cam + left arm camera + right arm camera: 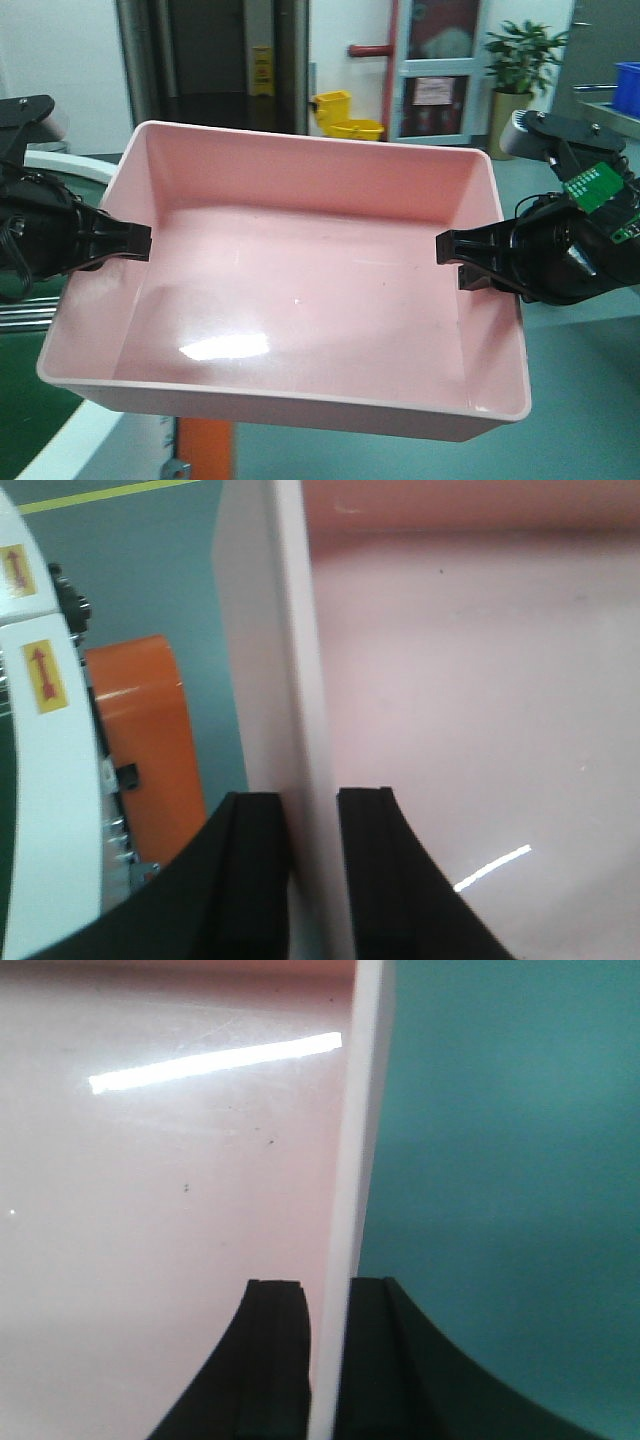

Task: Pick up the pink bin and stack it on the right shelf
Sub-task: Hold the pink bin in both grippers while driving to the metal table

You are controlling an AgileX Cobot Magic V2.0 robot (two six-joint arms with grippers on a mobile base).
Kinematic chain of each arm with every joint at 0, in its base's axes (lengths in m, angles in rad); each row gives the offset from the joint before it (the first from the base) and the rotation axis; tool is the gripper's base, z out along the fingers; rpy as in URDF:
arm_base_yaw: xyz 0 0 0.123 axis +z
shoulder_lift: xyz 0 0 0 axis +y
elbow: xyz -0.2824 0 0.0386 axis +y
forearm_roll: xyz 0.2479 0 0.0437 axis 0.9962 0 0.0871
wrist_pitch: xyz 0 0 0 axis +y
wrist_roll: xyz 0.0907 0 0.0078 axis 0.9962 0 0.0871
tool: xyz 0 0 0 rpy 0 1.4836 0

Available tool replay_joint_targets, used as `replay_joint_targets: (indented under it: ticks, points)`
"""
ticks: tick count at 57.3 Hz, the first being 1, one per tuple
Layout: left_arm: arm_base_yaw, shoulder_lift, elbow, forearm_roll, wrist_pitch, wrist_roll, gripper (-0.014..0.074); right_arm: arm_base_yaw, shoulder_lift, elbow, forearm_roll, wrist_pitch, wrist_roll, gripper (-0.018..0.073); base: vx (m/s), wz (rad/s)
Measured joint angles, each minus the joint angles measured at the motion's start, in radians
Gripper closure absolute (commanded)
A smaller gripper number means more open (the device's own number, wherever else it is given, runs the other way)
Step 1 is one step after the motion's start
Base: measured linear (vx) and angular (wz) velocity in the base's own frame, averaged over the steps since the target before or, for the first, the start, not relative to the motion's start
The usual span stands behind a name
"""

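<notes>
- The wide, shallow pale-pink plastic bin [300, 270] hangs in the air between the two claws. It rests on no table, its open side is up and there is nothing inside.
- The left claw [140, 240] is clenched on the bin's left end wall. In the left wrist view one of its black fingers [255, 860] sits outside the wall and the other inside, with the rim pinched between them.
- The right claw [450, 255] grasps the opposite end wall the same way, the thin wall sandwiched between its fingers [275, 1350].
- The bin's long axis runs straight from one claw to the other, so each arm carries one short end and neither is nearer.
- Below the left claw are a dark green belt [20, 400] and an orange post [205, 450]. Below the right claw is only teal floor [580, 400].
- The edge of a shelf is in sight beyond the right claw. If the bin is to go there, I'd judge that both arms must swing that way together, keeping their spacing so neither wall slips free.
</notes>
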Motion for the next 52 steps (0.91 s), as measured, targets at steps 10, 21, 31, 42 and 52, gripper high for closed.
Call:
replay_joint_targets:
  ticks: [10,21,31,42,52]
  points:
    - [0.0,0.0,0.0,0.0,0.001,0.0,0.0598,0.0,0.0,0.0,0.0,0.0,0.0,0.0568,0.1,-0.49]
    - [0.0,0.0,0.0,0.0,0.001,0.0,0.0598,0.0,0.0,0.0,0.001,0.0,0.0,0.0568,0.16,-0.54]
    - [0.0,0.0,0.0,0.0,0.001,0.0,0.0598,0.0,0.0,0.0,0.001,0.001,0.0,0.0568,0.2,-0.56]
    - [0.0,0.0,0.0,0.0,0.001,0.0,0.0598,0.0,0.0,0.0,0.001,0.001,0.0,0.0568,0.24,-0.44]
    - [0.0,0.0,0.0,0.0,0.001,0.0,0.0598,0.0,0.0,0.0,0.001,0.001,0.0,0.0568,0.29,-0.31]
